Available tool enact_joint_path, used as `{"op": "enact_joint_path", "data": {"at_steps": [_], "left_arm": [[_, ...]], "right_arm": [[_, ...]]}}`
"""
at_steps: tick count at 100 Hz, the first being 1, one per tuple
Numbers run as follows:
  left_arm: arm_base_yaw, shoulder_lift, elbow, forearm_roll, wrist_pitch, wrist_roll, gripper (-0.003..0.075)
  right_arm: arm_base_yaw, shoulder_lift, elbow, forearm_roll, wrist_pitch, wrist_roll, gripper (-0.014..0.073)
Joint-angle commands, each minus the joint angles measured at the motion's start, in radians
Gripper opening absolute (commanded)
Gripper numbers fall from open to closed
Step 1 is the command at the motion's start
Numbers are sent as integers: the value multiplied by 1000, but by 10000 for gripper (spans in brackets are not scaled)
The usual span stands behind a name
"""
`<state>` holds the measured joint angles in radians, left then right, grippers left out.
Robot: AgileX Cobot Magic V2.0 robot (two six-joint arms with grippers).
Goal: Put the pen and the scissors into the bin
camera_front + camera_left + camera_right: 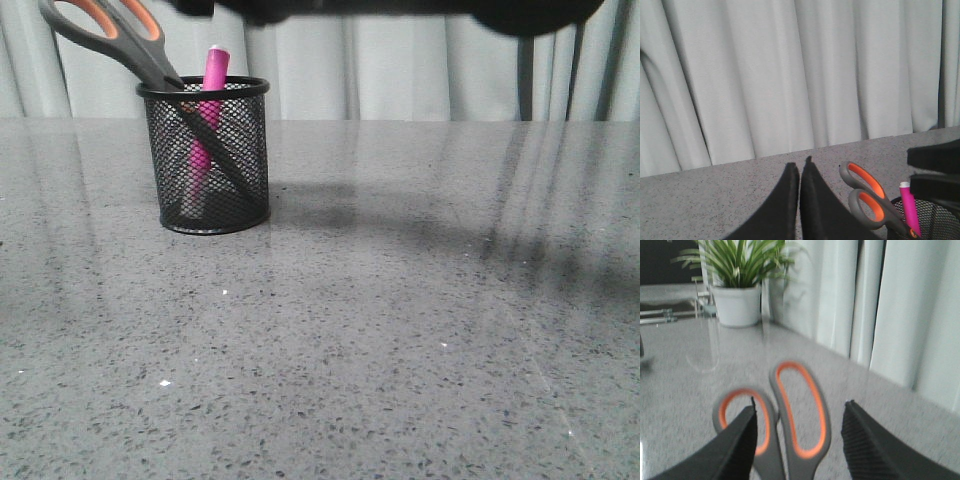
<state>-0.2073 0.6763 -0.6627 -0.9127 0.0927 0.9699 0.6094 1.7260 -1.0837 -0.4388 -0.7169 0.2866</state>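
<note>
In the upper left of the front view, the scissors (120, 35) lean out of the bin (205, 155), handle loops up and to the left, dark blades slanting down inside the mesh. Just right of the handles, the pen (210, 100) stands in the same cup, its tip poking above the rim. The bin sits on the grey speckled table (400, 330) at the left of the frame, with pale curtains (400, 70) behind. Along the top edge a dark blurred bar crosses the picture; it looks like part of an arm, but I cannot tell which.

In the left wrist view, the left gripper (799, 200) fills the lower centre with its fingers pressed together on nothing; the scissors, pen and bin rim show at the lower right.

In the right wrist view, the right gripper (800, 440) has its fingers partly open at either side of the scissor loops, not touching them as far as I can see. A potted plant (737, 285) stands at the upper left.

Both items appear to be in the bin, so the task looks essentially finished; only clearing the arms seems left.
</note>
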Motion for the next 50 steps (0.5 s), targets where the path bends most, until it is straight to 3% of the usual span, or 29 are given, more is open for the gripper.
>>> {"op": "enact_joint_path", "data": {"at_steps": [1,10,17,38,50], "left_arm": [[0,-4,-26,-3,-47,-10,-22],[0,-4,-26,19,-51,-10,-22],[0,-4,-26,31,-57,-10,-22],[0,-4,-26,40,-80,-10,-22],[0,-4,-26,40,-80,-10,-22]], "right_arm": [[-25,-100,-29,7,-82,-6,349],[-56,-156,-29,7,-61,-6,323],[-79,-204,-29,7,-33,-6,251],[-129,-366,-26,7,211,-6,-78],[-161,-461,24,7,245,-6,-64]]}}
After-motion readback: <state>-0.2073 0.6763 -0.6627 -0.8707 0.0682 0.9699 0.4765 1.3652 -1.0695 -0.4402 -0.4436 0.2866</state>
